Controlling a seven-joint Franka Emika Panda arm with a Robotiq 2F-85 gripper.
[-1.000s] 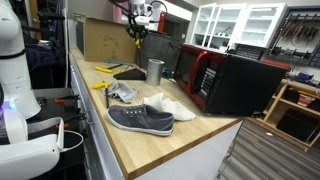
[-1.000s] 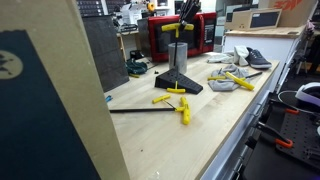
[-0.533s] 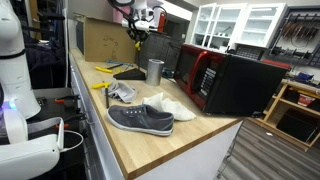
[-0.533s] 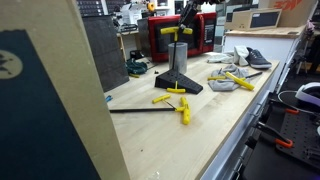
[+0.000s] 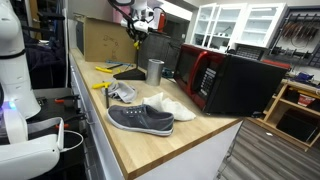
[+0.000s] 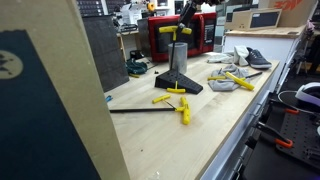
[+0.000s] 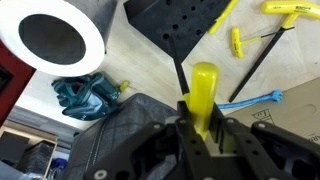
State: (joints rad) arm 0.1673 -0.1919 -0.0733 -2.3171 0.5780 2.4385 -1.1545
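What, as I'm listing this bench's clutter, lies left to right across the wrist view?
grey metal cup with white rim → black perforated tool stand → yellow T-handled key in the top corner. The yellow handle in the hand overlaps the stand, so it is left out.

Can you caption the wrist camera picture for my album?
Jaws pinch a yellow-handled hex key over a bench with a metal cup, black tool stand and teal cloth.

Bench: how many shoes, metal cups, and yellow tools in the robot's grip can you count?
Shoes: 1 (grey shoe)
Metal cup: 1
Yellow-handled tool held in the gripper: 1
Total: 3
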